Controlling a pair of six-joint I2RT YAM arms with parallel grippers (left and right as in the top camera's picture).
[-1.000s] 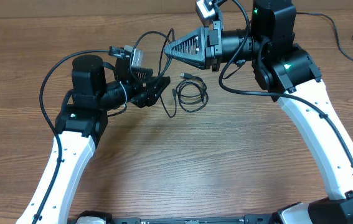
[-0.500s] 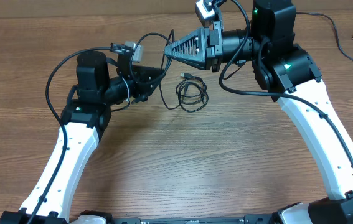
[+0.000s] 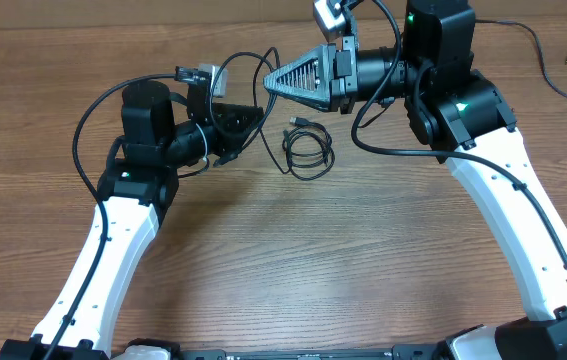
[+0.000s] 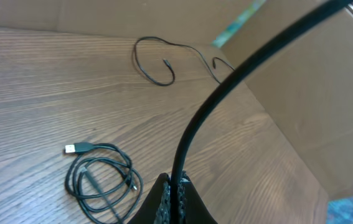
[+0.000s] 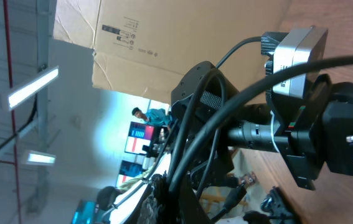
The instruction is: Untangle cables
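Observation:
A small coil of thin black cable (image 3: 308, 155) lies on the wooden table, its USB plug (image 3: 299, 123) pointing up-left; the left wrist view shows the coil (image 4: 101, 180) below and left of my fingers. A loose black cable strand (image 4: 226, 81) rises from my left gripper (image 4: 177, 186), which is shut on it. In the overhead view the left gripper (image 3: 251, 112) sits just below the right gripper (image 3: 268, 88), left of the coil. The right gripper (image 5: 185, 199) is shut on the same strand (image 5: 238, 102), raised above the table.
A second thin black cord (image 3: 563, 70) lies at the table's far right corner, also seen as a loop (image 4: 157, 62) in the left wrist view. A cardboard wall (image 4: 325, 93) stands along the table's back edge. Thick arm wires (image 3: 78, 140) loop beside the left arm.
My left gripper has closed on the strand that hung from the right gripper. The strand's tail no longer lies on the table. The right arm is still.

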